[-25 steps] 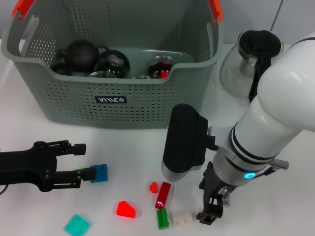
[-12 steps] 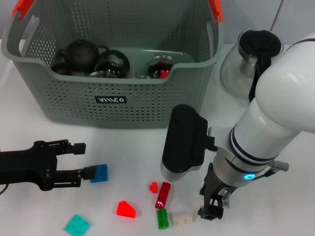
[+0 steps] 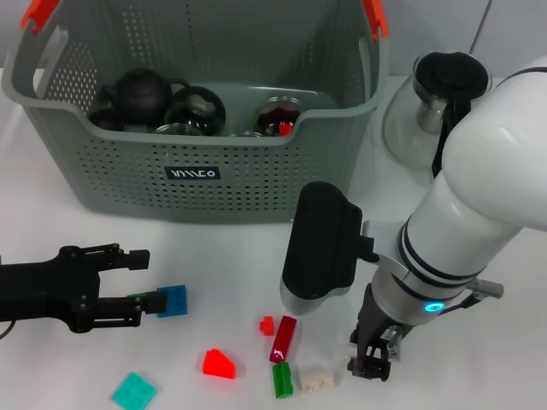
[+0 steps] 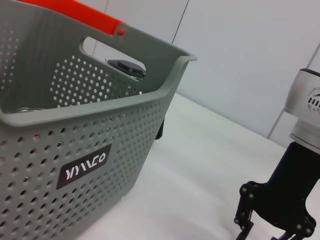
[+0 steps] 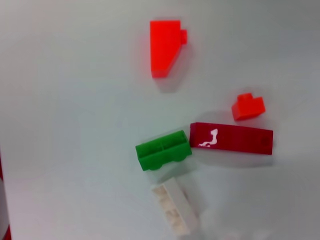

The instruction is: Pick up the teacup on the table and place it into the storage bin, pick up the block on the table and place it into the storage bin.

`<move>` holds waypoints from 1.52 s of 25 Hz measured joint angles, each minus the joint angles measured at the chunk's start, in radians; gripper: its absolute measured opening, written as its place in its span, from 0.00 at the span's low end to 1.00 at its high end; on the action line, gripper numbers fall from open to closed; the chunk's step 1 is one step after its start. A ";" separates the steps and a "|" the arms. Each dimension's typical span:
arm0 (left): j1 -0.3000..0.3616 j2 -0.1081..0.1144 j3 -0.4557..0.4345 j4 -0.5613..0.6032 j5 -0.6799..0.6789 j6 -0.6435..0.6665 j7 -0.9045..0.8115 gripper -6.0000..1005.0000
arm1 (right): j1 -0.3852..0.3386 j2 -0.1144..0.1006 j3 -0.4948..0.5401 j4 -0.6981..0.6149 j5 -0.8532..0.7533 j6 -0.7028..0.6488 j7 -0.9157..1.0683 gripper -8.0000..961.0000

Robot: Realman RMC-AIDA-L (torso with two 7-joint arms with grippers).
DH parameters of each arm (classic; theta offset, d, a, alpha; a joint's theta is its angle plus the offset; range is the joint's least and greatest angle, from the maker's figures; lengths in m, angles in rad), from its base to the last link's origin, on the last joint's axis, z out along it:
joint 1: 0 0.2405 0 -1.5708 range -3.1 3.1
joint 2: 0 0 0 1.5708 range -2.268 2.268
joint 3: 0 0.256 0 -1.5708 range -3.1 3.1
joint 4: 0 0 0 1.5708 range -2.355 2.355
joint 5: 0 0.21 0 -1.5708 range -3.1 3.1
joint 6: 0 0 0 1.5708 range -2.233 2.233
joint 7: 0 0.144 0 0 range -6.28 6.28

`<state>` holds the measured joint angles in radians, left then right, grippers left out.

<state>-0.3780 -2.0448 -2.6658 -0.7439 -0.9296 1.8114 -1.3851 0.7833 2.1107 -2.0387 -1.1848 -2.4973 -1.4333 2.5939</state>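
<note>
The grey-green storage bin (image 3: pixel 192 175) stands at the back, also shown in the left wrist view (image 4: pixel 85 150). It holds a black teapot (image 3: pixel 141 92) and glass teacups (image 3: pixel 278 118). No teacup shows on the table. Loose blocks lie in front of the bin: blue (image 3: pixel 173 301), teal (image 3: pixel 133 390), red wedge (image 3: pixel 218 363), small red (image 3: pixel 267 325), dark red bar (image 3: pixel 284 337), green (image 3: pixel 281 380) and white (image 3: pixel 316 380). My left gripper (image 3: pixel 137 280) is open low on the left, its lower fingertip beside the blue block. My right gripper (image 3: pixel 372 366) is closing just right of the white block (image 5: pixel 175 209).
A clear glass pot with a black lid (image 3: pixel 436 94) stands to the right of the bin. My right forearm (image 3: pixel 320 248) looms over the table's middle. The red wedge (image 5: pixel 164 47), green block (image 5: pixel 163 150) and dark red bar (image 5: pixel 231 139) lie close together.
My right gripper has shifted slightly right beside the white block. The left gripper and the blue block stay nearly where they were.
</note>
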 joint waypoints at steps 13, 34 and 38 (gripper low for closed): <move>0.008 0.000 0.000 0.000 0.000 0.000 0.000 0.80 | 0.009 0.000 0.007 0.000 0.007 -0.035 0.004 0.20; 0.009 0.009 0.007 -0.009 0.002 0.050 0.015 0.80 | 0.216 -0.010 0.763 -0.234 0.053 -0.070 -0.020 0.19; 0.003 0.011 0.007 -0.010 0.002 0.049 0.015 0.80 | 0.271 -0.013 0.827 -0.137 -0.019 0.032 -0.033 0.19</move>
<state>-0.3755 -2.0341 -2.6584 -0.7535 -0.9279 1.8609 -1.3699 1.0545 2.0981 -1.2115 -1.3222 -2.5160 -1.4011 2.5608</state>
